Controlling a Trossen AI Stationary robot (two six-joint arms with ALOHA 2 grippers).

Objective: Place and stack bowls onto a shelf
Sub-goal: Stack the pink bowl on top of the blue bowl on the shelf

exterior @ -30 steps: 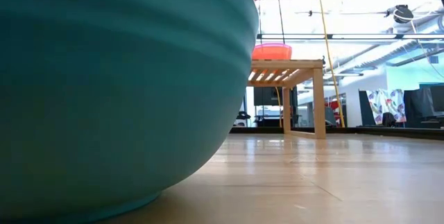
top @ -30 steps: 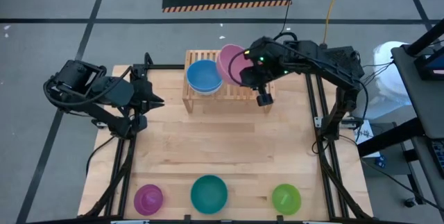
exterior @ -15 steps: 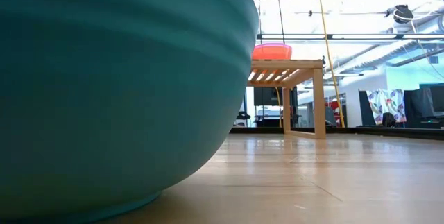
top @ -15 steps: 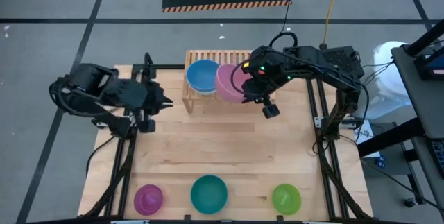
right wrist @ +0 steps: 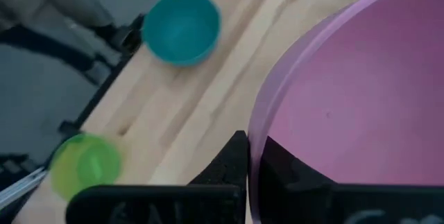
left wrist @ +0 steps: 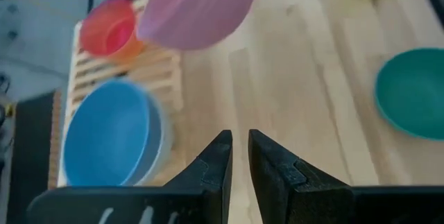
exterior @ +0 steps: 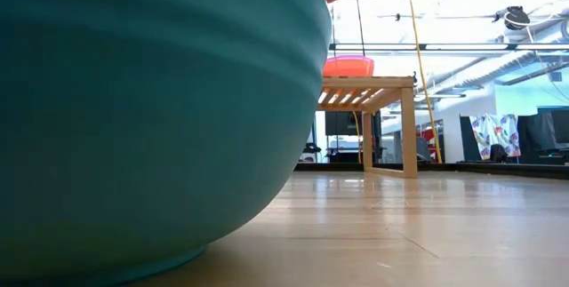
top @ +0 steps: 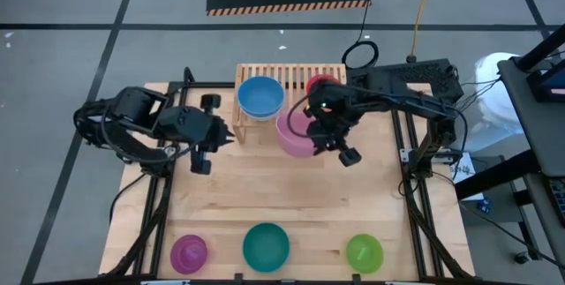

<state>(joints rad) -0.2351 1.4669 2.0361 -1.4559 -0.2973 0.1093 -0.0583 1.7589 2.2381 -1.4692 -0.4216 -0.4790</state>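
My right gripper (top: 315,129) is shut on a pink bowl (top: 295,134), which hangs in front of the shelf (top: 281,78). On the light-wood shelf stand a blue bowl (top: 260,97) at the left and a red bowl (top: 321,84) at the right. My left gripper (top: 222,135) hovers left of the pink bowl, in front of the shelf's left end. Its fingers (left wrist: 220,156) are a narrow gap apart with nothing between them. A purple bowl (top: 188,251), a teal bowl (top: 266,246) and a green bowl (top: 364,251) sit along the near edge. My right gripper pinches the pink bowl's rim (right wrist: 254,135), one finger inside the bowl (right wrist: 281,163) and one outside (right wrist: 234,156). It holds the bowl on its right side and slants down from the far right. The bowl is lifted clear of the table and tilted (left wrist: 198,5).
In the low view the teal bowl (exterior: 151,118) fills the left half, with the shelf (exterior: 369,83) and red bowl (exterior: 348,65) beyond it. Bare wood lies between the shelf and the near row of bowls. Black frame rails run along both table sides.
My right gripper has carried the pink bowl from above the shelf's right part toward the near edge and down, to in front of the shelf, uncovering the red bowl. My left gripper has moved toward the table's right, closer to the pink bowl, and has rolled.
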